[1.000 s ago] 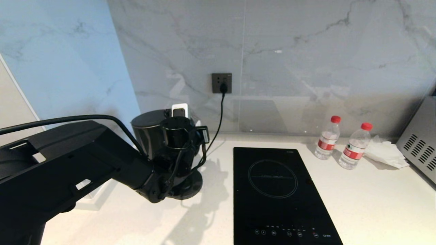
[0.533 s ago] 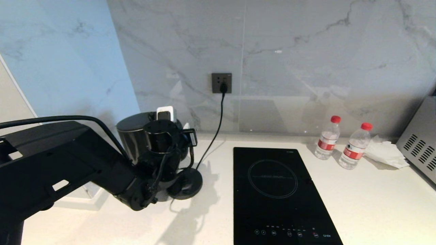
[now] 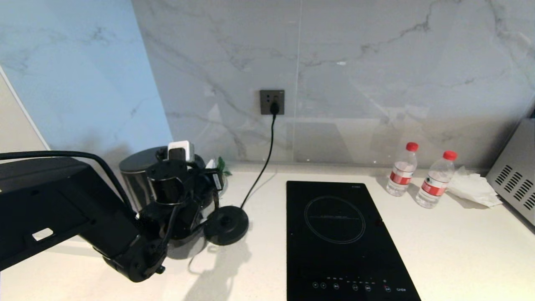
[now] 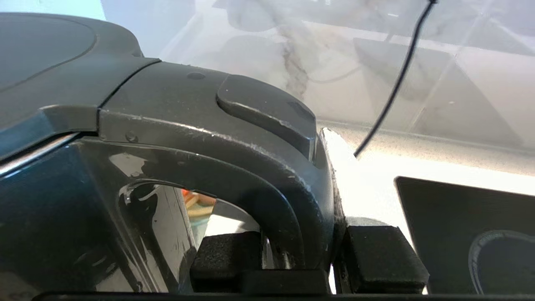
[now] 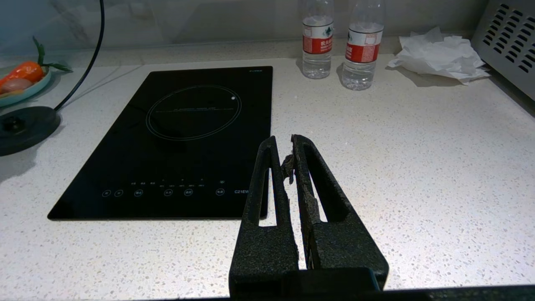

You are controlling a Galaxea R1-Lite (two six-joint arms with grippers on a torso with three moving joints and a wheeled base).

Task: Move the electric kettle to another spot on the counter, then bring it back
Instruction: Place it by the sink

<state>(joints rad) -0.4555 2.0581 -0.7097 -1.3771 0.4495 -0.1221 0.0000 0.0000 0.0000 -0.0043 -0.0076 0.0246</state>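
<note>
The electric kettle (image 3: 133,184), a glossy black jug with a flat dark lid, is at the far left of the white speckled counter (image 3: 459,251). It is off its round base disc (image 3: 226,225) and to the left of it. My left gripper (image 3: 179,175) is shut on the kettle's loop handle (image 4: 250,167). In the left wrist view the gripper (image 4: 303,255) has a pad on each side of the handle. My arm hides the kettle's bottom, so I cannot tell if it touches the counter. My right gripper (image 5: 282,144) hangs shut and empty over the counter in front of the hob.
A black induction hob (image 3: 342,238) lies right of the base disc, whose cord runs up to a wall socket (image 3: 271,101). Two water bottles (image 3: 401,169), a crumpled tissue (image 3: 472,186) and a metal appliance (image 3: 514,179) are at the back right. A plate of food (image 5: 21,79) sits by the wall.
My left gripper has carried the kettle leftward off the base disc, which now lies uncovered. The right arm has not moved.
</note>
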